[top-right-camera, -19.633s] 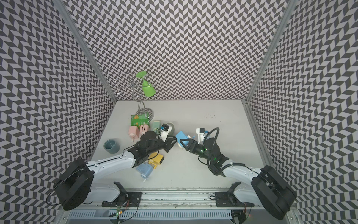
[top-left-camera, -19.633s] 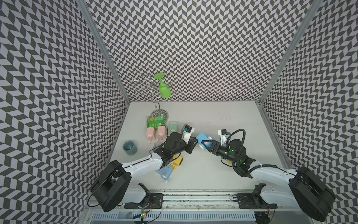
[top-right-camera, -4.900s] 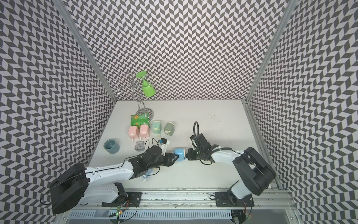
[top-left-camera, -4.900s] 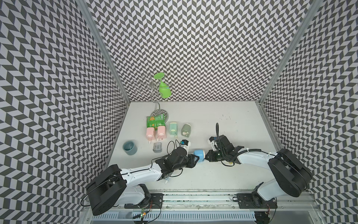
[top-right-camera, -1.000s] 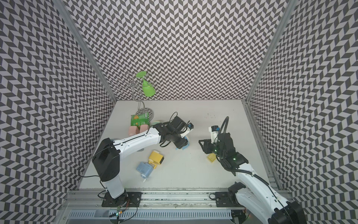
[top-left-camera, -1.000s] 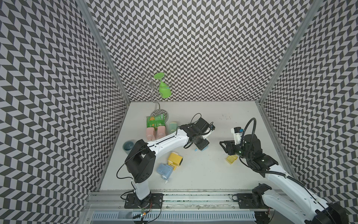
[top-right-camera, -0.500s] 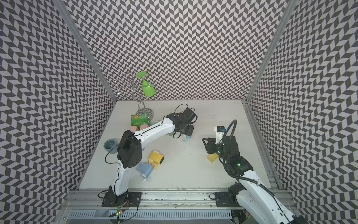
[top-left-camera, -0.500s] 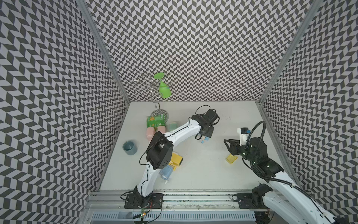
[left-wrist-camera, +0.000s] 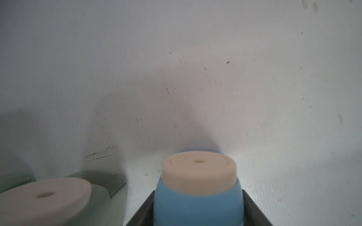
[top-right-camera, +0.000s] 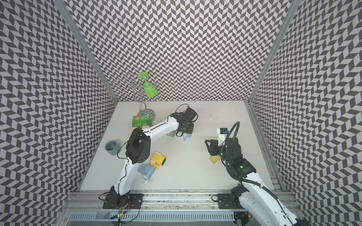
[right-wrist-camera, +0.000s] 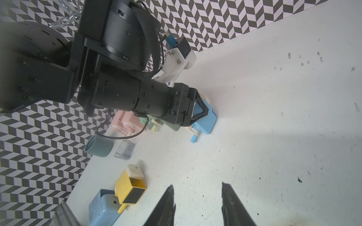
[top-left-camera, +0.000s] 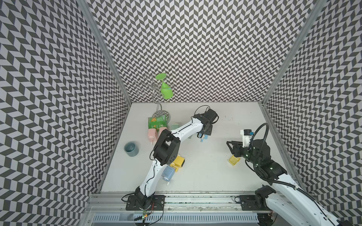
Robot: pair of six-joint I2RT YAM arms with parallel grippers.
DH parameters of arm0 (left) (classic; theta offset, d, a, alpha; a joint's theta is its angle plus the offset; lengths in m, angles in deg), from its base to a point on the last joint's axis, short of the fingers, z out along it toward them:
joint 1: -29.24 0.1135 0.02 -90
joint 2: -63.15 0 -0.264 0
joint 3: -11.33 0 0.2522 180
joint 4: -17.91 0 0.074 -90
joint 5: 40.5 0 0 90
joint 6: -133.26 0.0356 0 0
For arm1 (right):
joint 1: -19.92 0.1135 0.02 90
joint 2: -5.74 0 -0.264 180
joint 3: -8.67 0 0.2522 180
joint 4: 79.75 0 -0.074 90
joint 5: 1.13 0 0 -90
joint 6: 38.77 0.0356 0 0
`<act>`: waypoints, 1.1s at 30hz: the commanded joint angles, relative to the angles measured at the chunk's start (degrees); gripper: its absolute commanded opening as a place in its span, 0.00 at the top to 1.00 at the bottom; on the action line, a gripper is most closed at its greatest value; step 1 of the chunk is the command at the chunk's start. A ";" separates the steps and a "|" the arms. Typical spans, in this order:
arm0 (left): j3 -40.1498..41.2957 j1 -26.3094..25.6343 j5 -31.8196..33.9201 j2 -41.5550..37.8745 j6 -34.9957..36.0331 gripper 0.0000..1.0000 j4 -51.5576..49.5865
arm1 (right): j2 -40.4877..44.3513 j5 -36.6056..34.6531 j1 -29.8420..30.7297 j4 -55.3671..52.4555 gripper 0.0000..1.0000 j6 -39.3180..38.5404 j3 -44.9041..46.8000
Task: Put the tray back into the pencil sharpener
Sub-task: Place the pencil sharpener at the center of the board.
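Note:
My left gripper (top-left-camera: 203,135) is shut on a blue pencil sharpener (left-wrist-camera: 197,203) with a cream cap, at the middle back of the table. The right wrist view shows its black jaws clamped on the blue body (right-wrist-camera: 205,119). A yellow see-through tray (top-left-camera: 234,160) lies alone on the table at the right, also seen in a top view (top-right-camera: 214,159). My right gripper (top-left-camera: 232,147) hovers just behind that tray. It is open, with nothing between its fingers (right-wrist-camera: 197,185). A yellow pencil sharpener (right-wrist-camera: 130,187) lies on its side at the front left.
A light blue sharpener (top-left-camera: 168,173) lies beside the yellow one. Pink sharpeners (top-left-camera: 154,133), a green packet (top-left-camera: 157,121), a pale green sharpener (left-wrist-camera: 49,203), a clear tray (right-wrist-camera: 125,149) and a teal cup (top-left-camera: 131,149) crowd the left. A wire rack holding a green glass (top-left-camera: 166,92) stands at the back.
My left arm has stretched out and carried the blue sharpener a little farther back, next to the pale green one. The right gripper has stayed open near the yellow tray.

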 commanded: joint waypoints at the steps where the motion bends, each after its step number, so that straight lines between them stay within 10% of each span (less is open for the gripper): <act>1: -1.83 0.13 0.54 0.69 -0.61 0.51 0.11 | 0.84 -0.96 -0.36 1.17 0.60 0.03 0.35; 18: -0.40 -3.05 4.39 -10.09 2.33 0.11 3.31 | -2.45 -18.23 -0.45 -8.14 0.53 7.61 -1.65; 23: 14.70 -6.74 11.48 -26.17 5.75 0.13 17.10 | -8.31 -28.88 -0.45 -21.27 0.53 18.18 -5.57; 33: 53.19 -6.93 15.14 -58.53 4.43 0.19 41.89 | -8.83 -19.20 -0.35 -27.46 0.55 19.83 -5.50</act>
